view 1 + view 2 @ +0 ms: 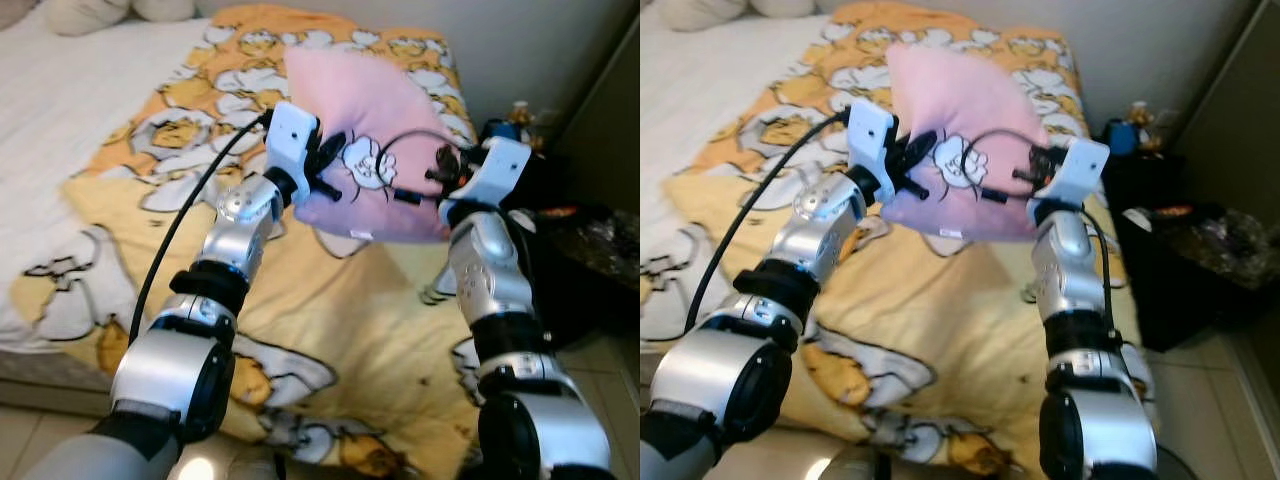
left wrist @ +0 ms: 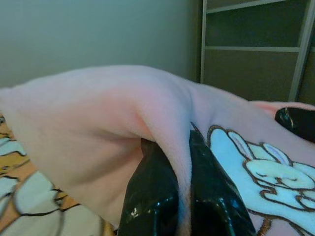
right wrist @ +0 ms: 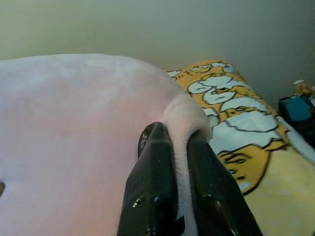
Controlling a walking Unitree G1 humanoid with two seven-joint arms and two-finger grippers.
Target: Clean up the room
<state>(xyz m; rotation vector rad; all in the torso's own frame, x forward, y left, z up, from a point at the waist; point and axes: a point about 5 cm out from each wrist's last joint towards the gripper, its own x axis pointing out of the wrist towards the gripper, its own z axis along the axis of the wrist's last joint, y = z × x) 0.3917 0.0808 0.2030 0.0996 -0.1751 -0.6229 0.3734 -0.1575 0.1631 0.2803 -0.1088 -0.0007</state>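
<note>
Pillow (image 1: 375,150) hangs upper centre, left claw (image 2: 183,196) and right claw (image 3: 179,196) each pinching an edge; keep both pinches level, lowering it onto the bed (image 1: 90,70).

— What can't you make out?
— The small items (image 1: 518,117) by the wall at upper right are too blurred for me.
— And the pillow (image 1: 372,140)?
— Its lower right corner sits behind my right gripper (image 1: 452,172).

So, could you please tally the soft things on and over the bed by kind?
Pink pillow, held by left gripper and right gripper: 1
Yellow blanket: 1
White pillows at the bed's head: 2
Total: 4
</note>
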